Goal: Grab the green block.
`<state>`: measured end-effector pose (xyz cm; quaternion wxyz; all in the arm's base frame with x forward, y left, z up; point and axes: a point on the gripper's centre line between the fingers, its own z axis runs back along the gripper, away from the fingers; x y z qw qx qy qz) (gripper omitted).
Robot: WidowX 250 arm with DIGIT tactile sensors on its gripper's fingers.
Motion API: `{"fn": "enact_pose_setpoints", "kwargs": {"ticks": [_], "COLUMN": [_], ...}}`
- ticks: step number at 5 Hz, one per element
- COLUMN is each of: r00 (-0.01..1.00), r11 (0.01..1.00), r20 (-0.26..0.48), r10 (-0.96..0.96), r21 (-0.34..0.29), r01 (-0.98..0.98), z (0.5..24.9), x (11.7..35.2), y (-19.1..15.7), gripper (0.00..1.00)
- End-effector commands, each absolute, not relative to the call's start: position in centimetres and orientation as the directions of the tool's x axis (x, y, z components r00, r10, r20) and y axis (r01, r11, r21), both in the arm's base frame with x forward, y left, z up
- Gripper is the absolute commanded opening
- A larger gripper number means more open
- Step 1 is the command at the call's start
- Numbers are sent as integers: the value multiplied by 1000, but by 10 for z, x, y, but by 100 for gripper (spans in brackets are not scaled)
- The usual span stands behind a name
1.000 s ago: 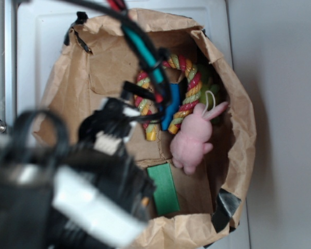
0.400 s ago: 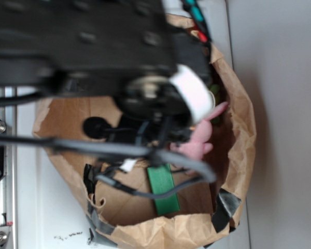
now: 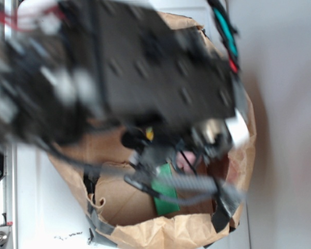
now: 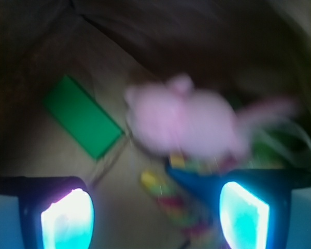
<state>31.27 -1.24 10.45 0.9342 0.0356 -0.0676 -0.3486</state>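
Pincer wide apart, empty

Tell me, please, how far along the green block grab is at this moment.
Done: the arm is over the paper bag. In hand: the end effector looks down into it, fingers spread and empty. Left: the green block lies flat on the bag floor, beside the pink bunny, untouched, off-centre in the wrist view; aligning, descending and closing remain.

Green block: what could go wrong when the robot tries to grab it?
The bunny sits nearer the middle of the open end effector than the green block, so the robot might grab the bunny by mistake. Its cables hang low and could snag the bag.
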Motion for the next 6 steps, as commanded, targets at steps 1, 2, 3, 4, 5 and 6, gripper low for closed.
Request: {"fn": "enact_pose_setpoints", "kwargs": {"ticks": [1, 2, 3, 4, 5, 6], "r00": [563, 483, 400, 400, 400, 400], "r11": [564, 485, 404, 404, 404, 404], "r20": [70, 64, 63, 63, 63, 63], "r10": [-824, -873, -914, -914, -914, -914], "r21": [194, 198, 203, 203, 203, 203], "r01": [802, 852, 892, 892, 892, 892], "z": [94, 88, 88, 88, 88, 88], "x": [318, 310, 299, 299, 299, 299], "y": [-50, -57, -56, -56, -56, -56], "gripper": [100, 100, 100, 100, 100, 100]}}
